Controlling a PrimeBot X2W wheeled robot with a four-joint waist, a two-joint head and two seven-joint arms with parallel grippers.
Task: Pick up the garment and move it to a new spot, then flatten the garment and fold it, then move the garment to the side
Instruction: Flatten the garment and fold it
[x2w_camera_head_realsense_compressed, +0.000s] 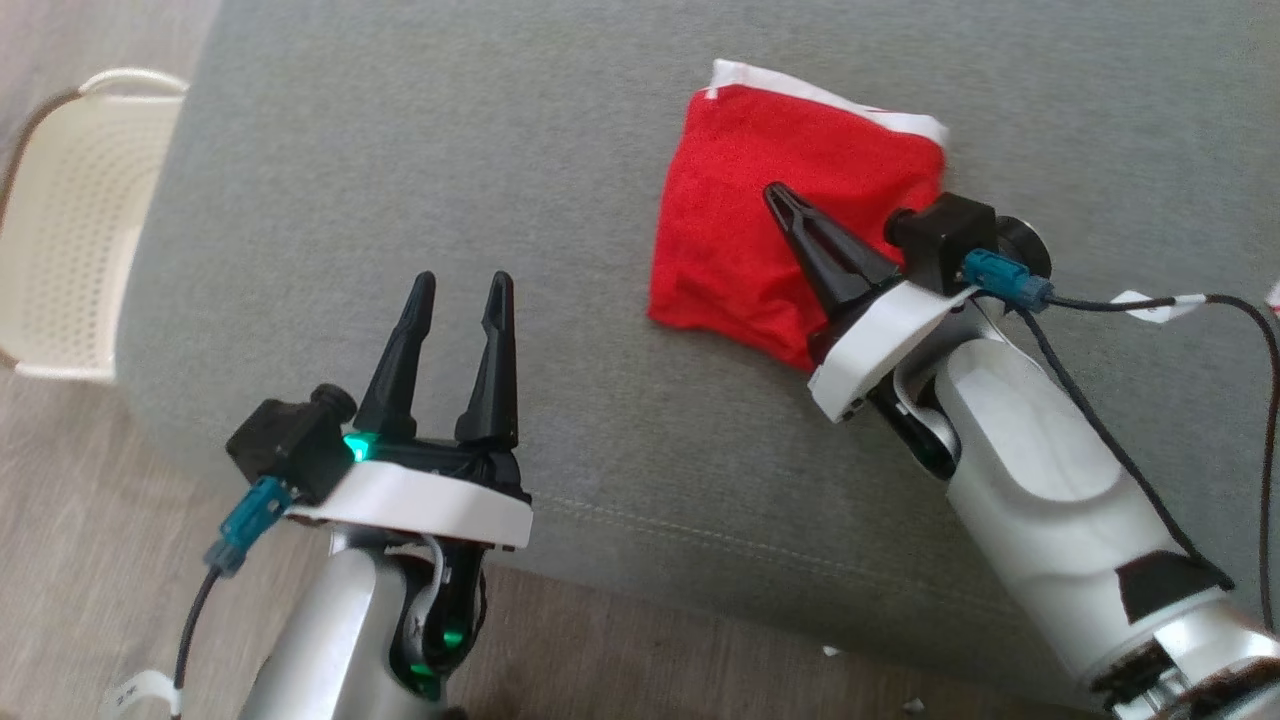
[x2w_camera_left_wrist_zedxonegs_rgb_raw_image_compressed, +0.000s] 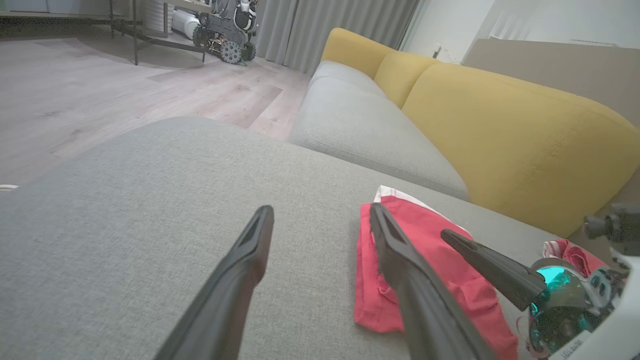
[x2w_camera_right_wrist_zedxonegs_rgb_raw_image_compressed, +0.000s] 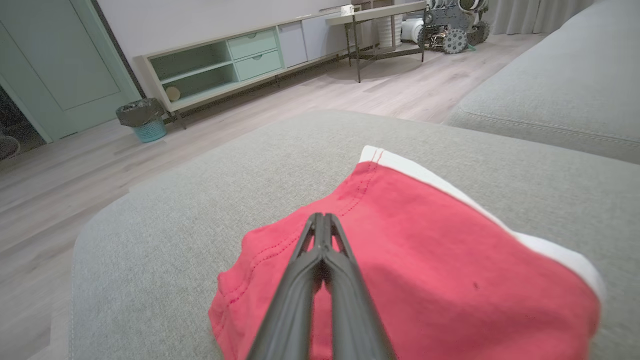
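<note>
On the sofa, the garment lies white band away, right hand clenched, perhaps touching it; left hand released.

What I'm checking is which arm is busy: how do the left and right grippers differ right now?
The left gripper has its fingers apart, open; the right gripper has its fingers pressed together, shut. The left gripper is over the bare grey cushion, beside the red garment; the right gripper's tip is over the garment itself. Both have two long dark fingers on a white wrist.
</note>
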